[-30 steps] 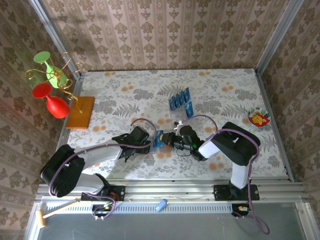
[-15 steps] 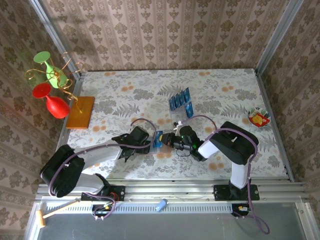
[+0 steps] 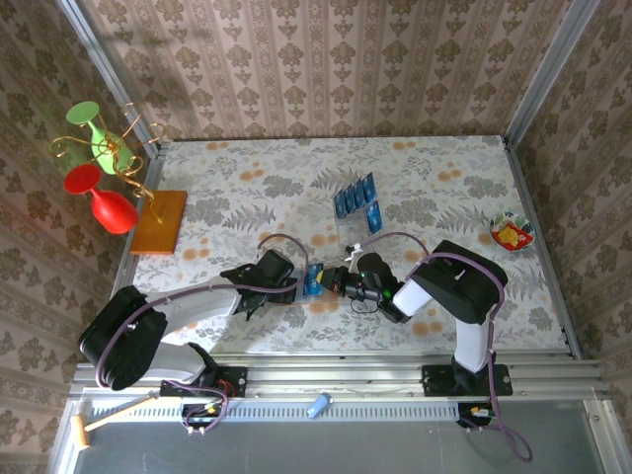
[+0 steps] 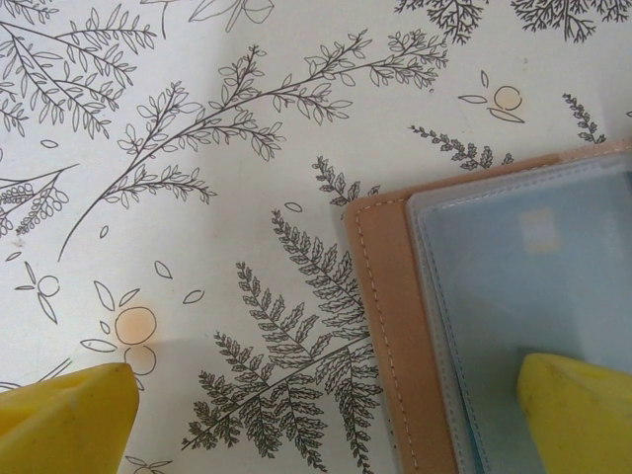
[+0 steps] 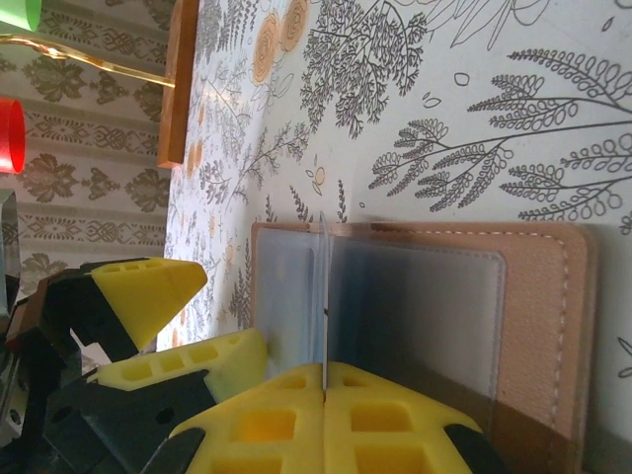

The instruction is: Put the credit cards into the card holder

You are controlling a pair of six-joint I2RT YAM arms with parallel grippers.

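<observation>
Right wrist: shut right pincer (image 5: 324, 387) pinches a credit card (image 5: 323, 286) above the card holder (image 5: 538, 296); wide-open left pincer (image 5: 227, 311) crowds alongside.

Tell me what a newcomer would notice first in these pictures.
At the table's near middle, the shut right fingers hold a blue credit card edge-on over the open card holder. More blue cards are fanned farther back, and red and green goblets sit at the left edge.

card holder (image 4: 380, 326) runs off the left wrist view's right and bottom edges — left fingertips (image 4: 69, 420) cropped.
</observation>
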